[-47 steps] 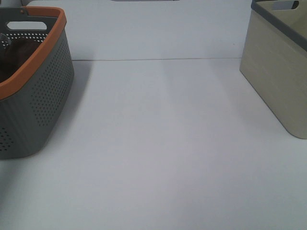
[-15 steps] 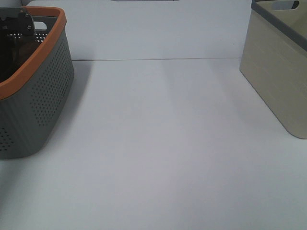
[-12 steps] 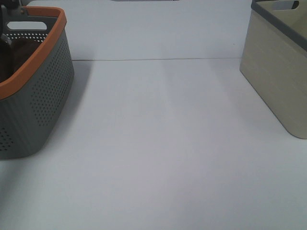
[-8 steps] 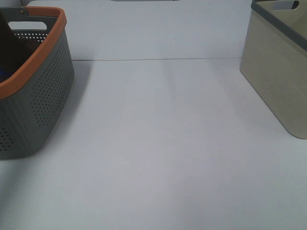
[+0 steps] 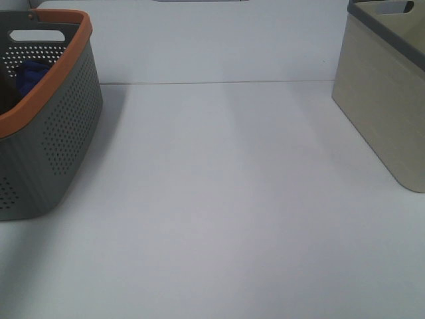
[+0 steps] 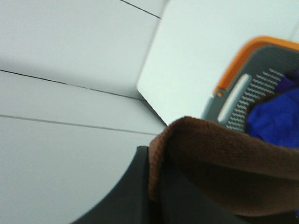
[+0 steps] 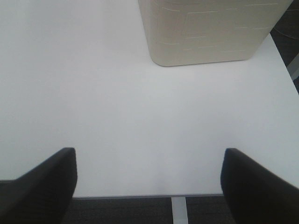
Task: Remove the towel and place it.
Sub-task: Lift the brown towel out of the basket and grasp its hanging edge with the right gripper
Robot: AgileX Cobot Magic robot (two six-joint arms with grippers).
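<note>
Plenty of open room ahead of the right gripper (image 7: pixel 148 154): bare white table (image 7: pixel 117 102) from between its jaws out to the beige bin (image 7: pixel 210 28), well apart from the fingertips. Jaws spread wide, gripping nothing. Just behind them, the table's near edge, with dark floor beyond. Past the bin's outer side, another table edge.

From high up, a broad open stretch of table between the grey basket (image 5: pixel 66 133) with its orange rim on the left arm's side and the bin on the right arm's side, both cut by the frame edges.

Clamped in the left gripper (image 6: pixel 156 186), the towel (image 6: pixel 219 163): held up, its lower part still hanging inside the basket, a brown fold pressed between the two dark fingers, the right one's tip hidden by cloth. Beyond the jaws, the basket's handle slot and orange rim, with a blue cloth (image 6: pixel 275 116) lying inside. Further out, a rounded table corner.

Running from the left finger across the jaw line and out of frame, a thick folded band of towel, rounded fold at the finger. True long axis and free ends impossible to tell.
</note>
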